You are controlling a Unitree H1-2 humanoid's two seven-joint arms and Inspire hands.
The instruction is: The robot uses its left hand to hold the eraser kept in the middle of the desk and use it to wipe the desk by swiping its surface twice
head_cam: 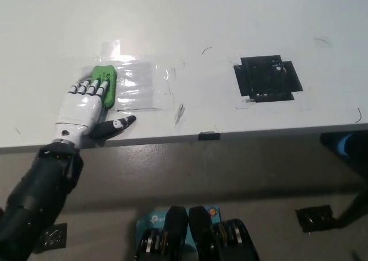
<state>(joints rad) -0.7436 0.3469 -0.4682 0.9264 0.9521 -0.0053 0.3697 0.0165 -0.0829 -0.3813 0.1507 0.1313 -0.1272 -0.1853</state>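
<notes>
Eraser (104, 84), green, lies flat on the white desk (190, 25) under the fingertips of the left hand (86, 106). Its far end shows beyond them, and its near end shows beside them on the thumb side. The hand lies spread on top of it, fingers laid along the eraser's upper face and thumb out to the side on the bare desk. That looks like pressing down, not a closed grasp around the sides, though I cannot see under the palm to be sure.

The main risk follows from that hold. With only downward pressure and nothing wrapped round its edges, the eraser could slip out from beneath the fingers on a quick sideways swipe, so the hand would slide on without it. Too light a press and it skates without wiping; a tilted one could tip it up on an edge.

Just beside the fingers lies a glossy clear patch (141, 85), apparently tape or film stuck to the desk. Its edge might catch the eraser. The desk's near edge runs close behind the wrist, so a pull toward the body could carry the eraser off it.

Farther off on the thumb side lies a black square (267, 78). No containers show anywhere. The right hand is out of view.
</notes>
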